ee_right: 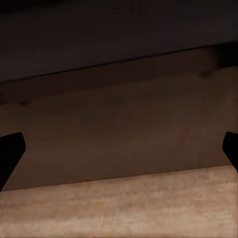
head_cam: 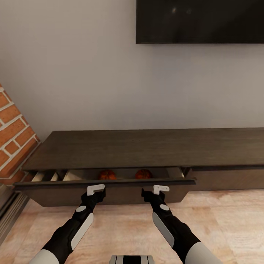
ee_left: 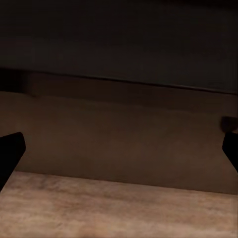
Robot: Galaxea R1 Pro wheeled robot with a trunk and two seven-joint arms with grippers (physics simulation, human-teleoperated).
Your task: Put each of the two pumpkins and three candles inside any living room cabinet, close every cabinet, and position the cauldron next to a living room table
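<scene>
The long dark cabinet (head_cam: 146, 146) stands against the wall with its left drawer (head_cam: 106, 182) pulled partly out. Two orange pumpkins (head_cam: 107, 175) (head_cam: 143, 174) sit side by side inside it, behind the drawer front. My left gripper (head_cam: 96, 189) is just in front of the drawer front, below the left pumpkin. My right gripper (head_cam: 160, 189) is level with it, below and right of the right pumpkin. In the wrist views both the left gripper (ee_left: 119, 153) and the right gripper (ee_right: 119, 153) are open and empty, facing the drawer front (ee_left: 119, 134). The candles, cauldron and table are out of view.
A red brick fireplace (head_cam: 13, 135) juts in at the left, next to the cabinet's end. A black TV (head_cam: 200, 21) hangs on the grey wall above. Light wood floor (head_cam: 220, 220) runs in front of the cabinet. The right drawer front (head_cam: 227, 178) is flush.
</scene>
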